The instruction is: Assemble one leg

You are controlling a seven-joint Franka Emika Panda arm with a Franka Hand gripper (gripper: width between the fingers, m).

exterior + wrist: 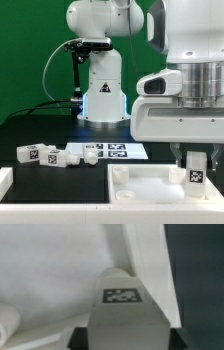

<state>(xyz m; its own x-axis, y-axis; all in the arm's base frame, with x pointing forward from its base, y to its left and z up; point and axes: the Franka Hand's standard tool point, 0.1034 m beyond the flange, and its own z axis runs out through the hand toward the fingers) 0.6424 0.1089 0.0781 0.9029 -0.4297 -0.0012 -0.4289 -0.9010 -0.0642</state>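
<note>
Clamping the leg [196, 173] upright, your end effector [196, 163] is closed on it at the white panel [140, 190]'s end on the exterior view's right, near side of the table [60, 185].

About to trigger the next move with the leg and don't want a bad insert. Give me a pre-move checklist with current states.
1. Grip on the leg: ok. It sits between the fingers of the gripper, tag facing the wrist camera.
2. Leg attitude: ok. It looks upright in the exterior view.
3. Position over the panel: ok. The leg is over it, close to the rim.
4. Leg's lower end against the panel's mounting spot: cannot tell, it is hidden in both views.
5. Loose legs: ok. They lie on the table at the exterior view's left, apart from the panel.
</note>
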